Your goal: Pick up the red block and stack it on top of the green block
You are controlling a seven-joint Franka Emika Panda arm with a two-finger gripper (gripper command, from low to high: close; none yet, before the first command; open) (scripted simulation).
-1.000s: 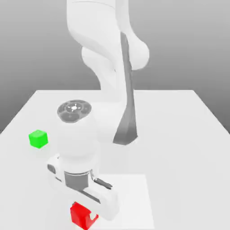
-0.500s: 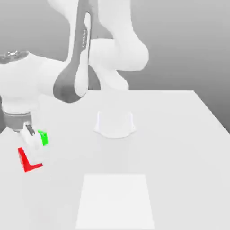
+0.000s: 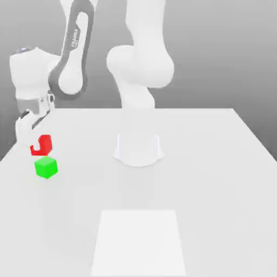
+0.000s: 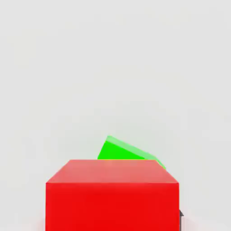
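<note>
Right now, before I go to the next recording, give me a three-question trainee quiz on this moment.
1. True or false: the red block rests on the table.
2. What does the claw hold?
A. the green block
B. the red block
C. nothing
3. In the exterior view, the green block lies on the table just ____ the red block.

Key:
1. False; it is held in the air.
2. B.
3. Below.

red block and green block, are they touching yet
Apart. In the exterior view the red block, held in the gripper, hangs just above the green block, with a thin strip of white table showing between them.
</note>
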